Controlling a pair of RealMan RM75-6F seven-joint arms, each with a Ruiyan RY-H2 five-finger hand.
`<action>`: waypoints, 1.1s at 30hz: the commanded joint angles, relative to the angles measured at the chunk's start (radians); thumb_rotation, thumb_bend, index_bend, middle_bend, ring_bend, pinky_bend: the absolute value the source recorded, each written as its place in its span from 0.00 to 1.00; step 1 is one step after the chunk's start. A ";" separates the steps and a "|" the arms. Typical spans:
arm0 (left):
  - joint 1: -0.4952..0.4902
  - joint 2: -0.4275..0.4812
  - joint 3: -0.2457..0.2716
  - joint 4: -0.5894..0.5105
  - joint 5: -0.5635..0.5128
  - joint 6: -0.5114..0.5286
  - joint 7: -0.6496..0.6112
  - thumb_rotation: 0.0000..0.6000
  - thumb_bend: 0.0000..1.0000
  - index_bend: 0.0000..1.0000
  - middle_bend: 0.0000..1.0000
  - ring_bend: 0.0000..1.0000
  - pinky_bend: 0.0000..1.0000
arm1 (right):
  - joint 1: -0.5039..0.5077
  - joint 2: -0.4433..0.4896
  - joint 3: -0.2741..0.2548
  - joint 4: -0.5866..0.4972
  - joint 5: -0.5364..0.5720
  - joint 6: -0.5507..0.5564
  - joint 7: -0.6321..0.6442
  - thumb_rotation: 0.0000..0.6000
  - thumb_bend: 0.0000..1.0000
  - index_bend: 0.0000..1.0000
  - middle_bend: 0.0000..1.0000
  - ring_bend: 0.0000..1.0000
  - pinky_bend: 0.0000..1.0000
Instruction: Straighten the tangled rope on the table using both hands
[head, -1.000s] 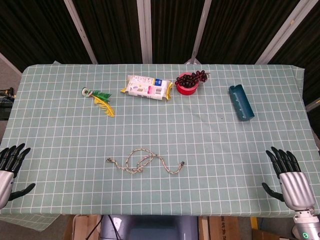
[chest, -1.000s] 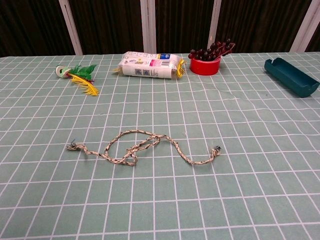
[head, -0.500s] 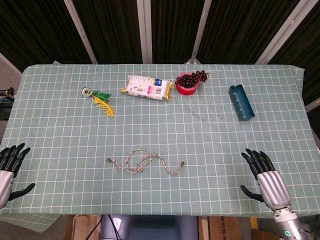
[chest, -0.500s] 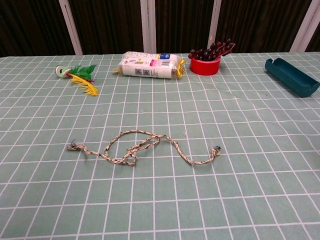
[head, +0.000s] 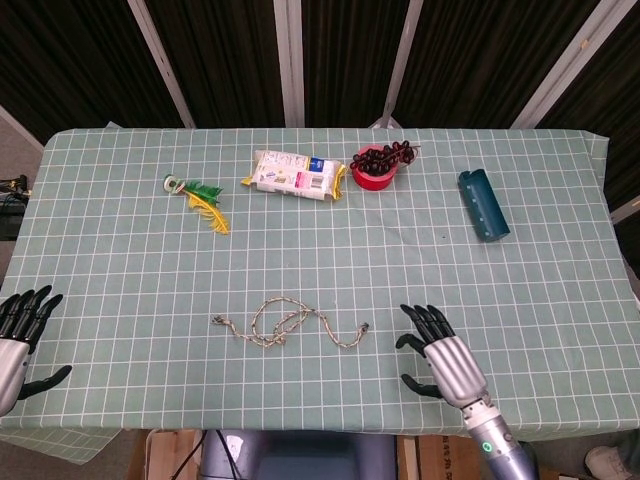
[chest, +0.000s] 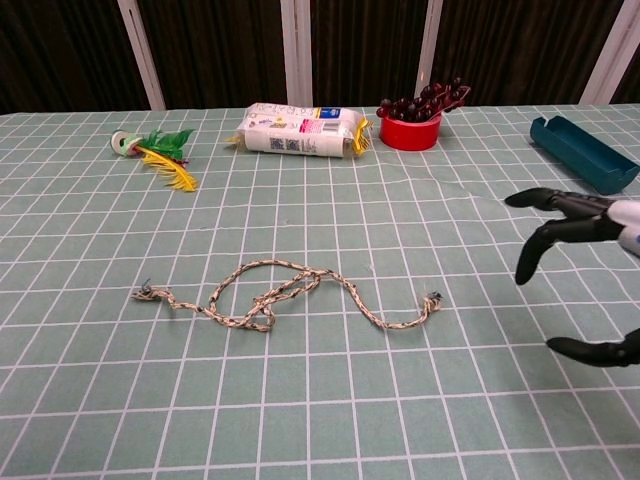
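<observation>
Left hand (head: 20, 335) waits at the table's (head: 120, 270) left edge, fingers apart, holding nothing, well apart from the rope (head: 285, 325). The rope lies mid-table, looped, its long axis running left to right. Right hand (head: 440, 355), fingers spread and empty, sits just right of the rope's right end (chest: 432, 300), the nearer hand.

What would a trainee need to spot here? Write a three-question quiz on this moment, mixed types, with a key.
1. True or false: the right hand grips the rope.
2. Multiple choice: which rope end lies nearest the right hand's fingers? A) the frayed end on the robot's left B) the end on the robot's right C) the looped middle
3. Fill in: the left hand rests at the table's near ____ corner.

Key: 1 false; 2 B; 3 left.
</observation>
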 joint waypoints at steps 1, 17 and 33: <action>-0.001 0.002 0.001 -0.001 -0.002 -0.003 -0.002 1.00 0.03 0.07 0.00 0.00 0.00 | 0.022 -0.068 0.010 0.029 0.041 -0.036 -0.050 1.00 0.27 0.46 0.11 0.00 0.00; -0.006 0.004 0.001 -0.009 -0.007 -0.015 0.000 1.00 0.03 0.06 0.00 0.00 0.00 | 0.085 -0.238 0.075 0.124 0.162 -0.085 -0.137 1.00 0.32 0.49 0.12 0.00 0.00; -0.015 0.006 -0.001 -0.011 -0.017 -0.032 -0.012 1.00 0.03 0.07 0.00 0.00 0.00 | 0.146 -0.367 0.112 0.212 0.257 -0.117 -0.192 1.00 0.36 0.52 0.12 0.00 0.00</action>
